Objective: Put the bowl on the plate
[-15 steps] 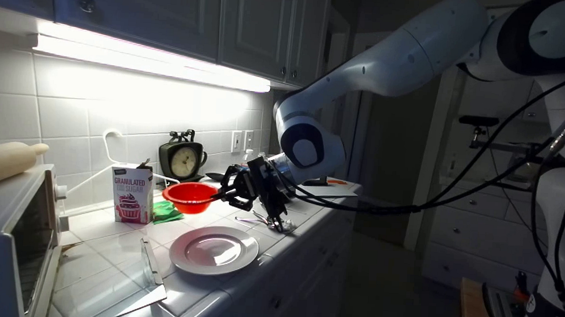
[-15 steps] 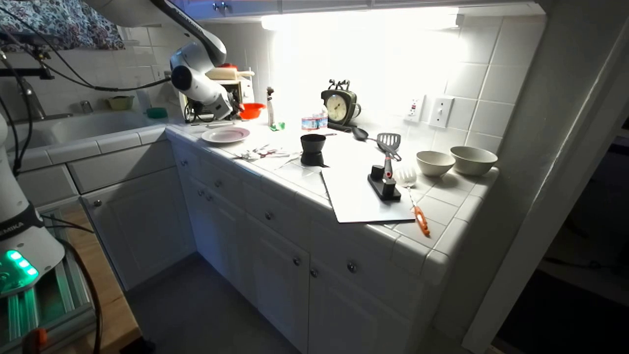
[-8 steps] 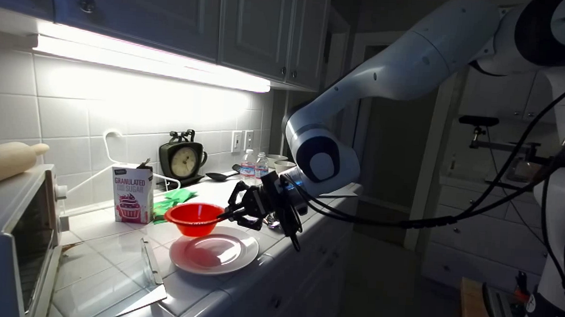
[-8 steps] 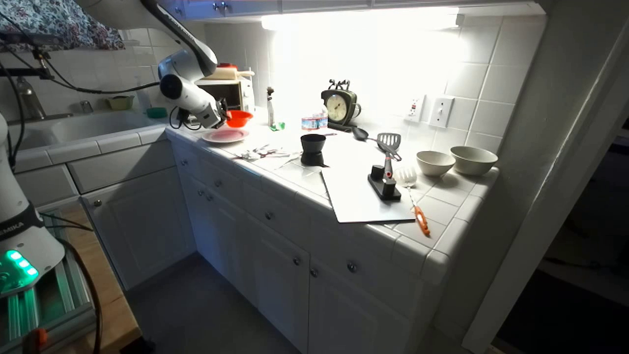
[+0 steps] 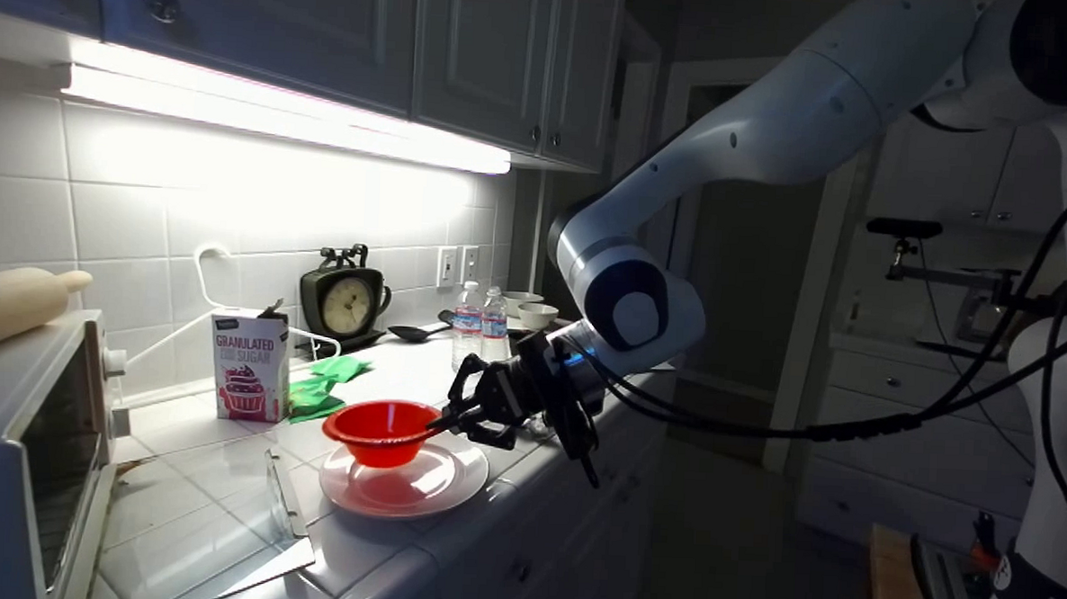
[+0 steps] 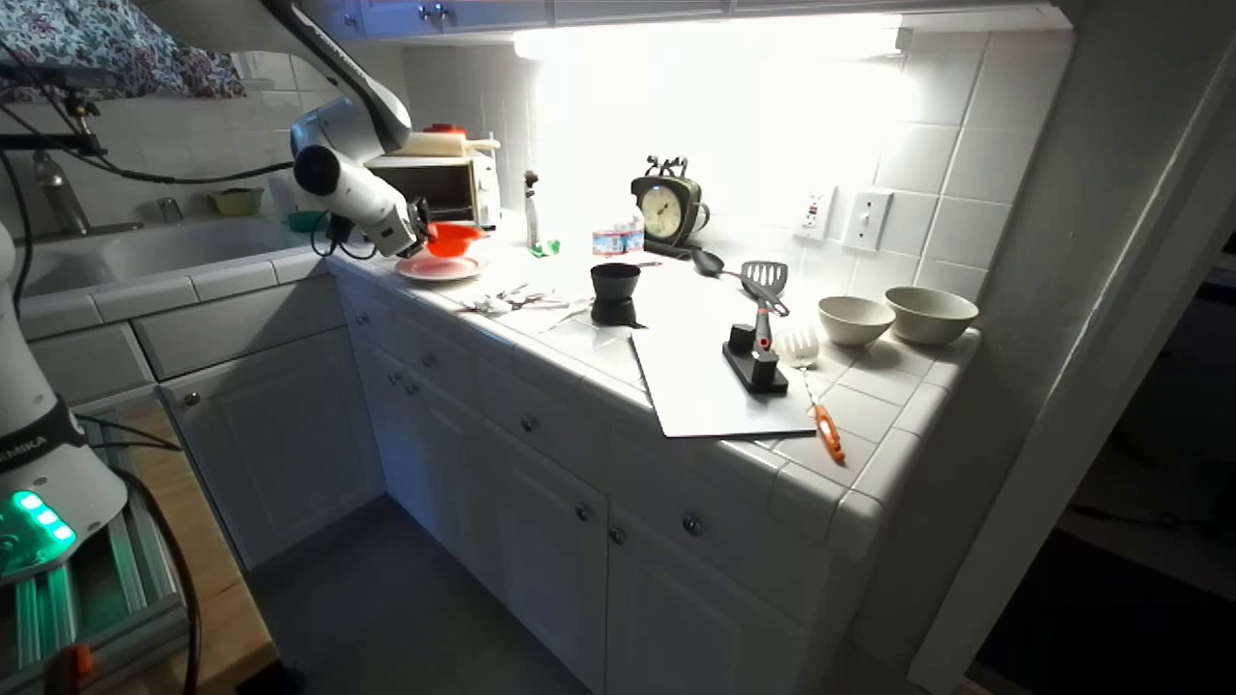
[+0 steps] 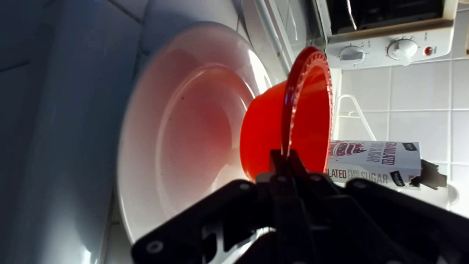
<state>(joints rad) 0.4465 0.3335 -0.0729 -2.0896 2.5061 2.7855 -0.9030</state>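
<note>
Lower and farther over the plate [image 5: 403,496] than a moment ago, the bowl [image 5: 382,432] apparently hangs just above it, rim pinched in the tool [image 7: 285,156]. Carrying looks mostly done; setting down and release remain.

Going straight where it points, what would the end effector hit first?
The red bowl is straight ahead, gripped by the end effector; pushed on together, they'd perhaps meet the plate next, though depth is unclear.
</note>
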